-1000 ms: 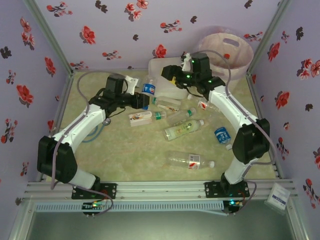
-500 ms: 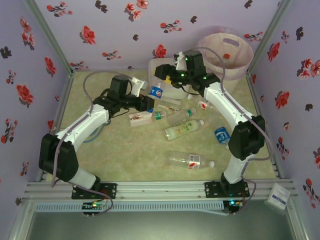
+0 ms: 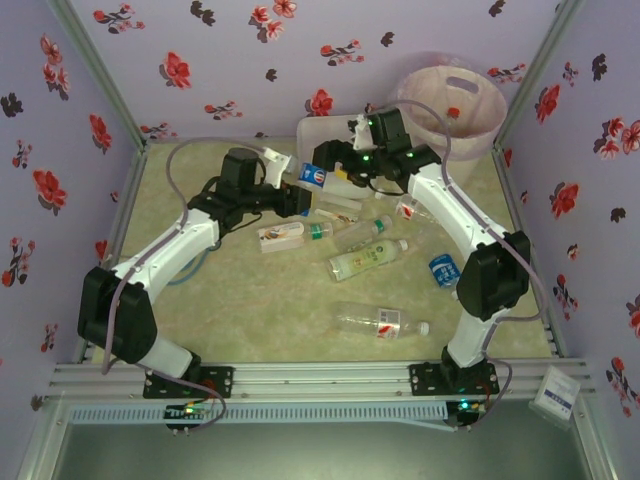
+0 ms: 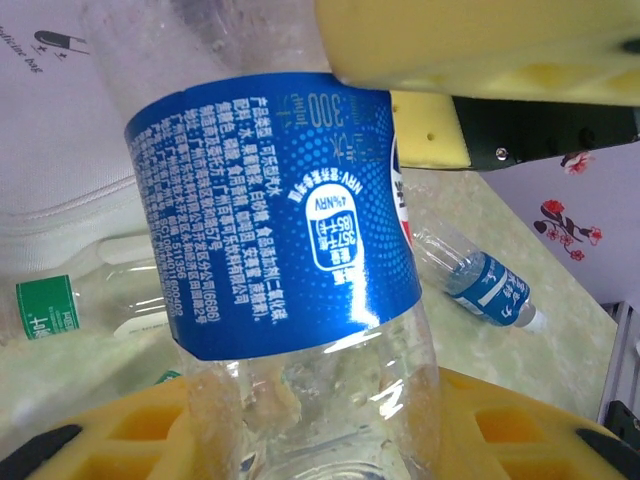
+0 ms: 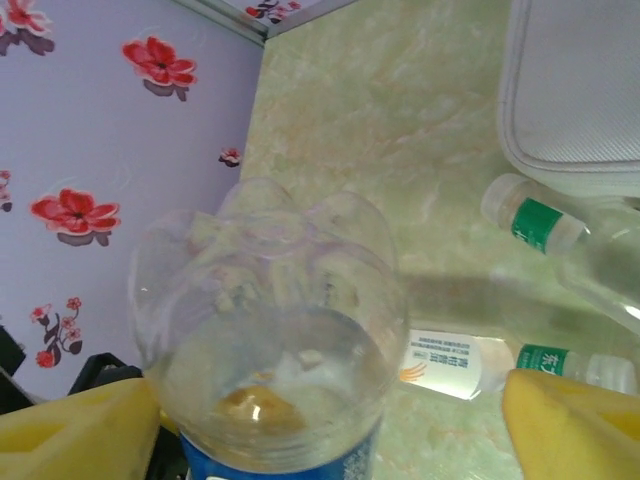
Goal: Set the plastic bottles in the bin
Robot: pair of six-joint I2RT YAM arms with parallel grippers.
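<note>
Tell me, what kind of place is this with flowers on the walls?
Probably a robot practice booth, not a home: flowery walls on a metal frame, two robot arms bolted to its front rail, and plastic bottles scattered beside a bin.

Scattered bottles and white box clutter centre; near table strip free.
</note>
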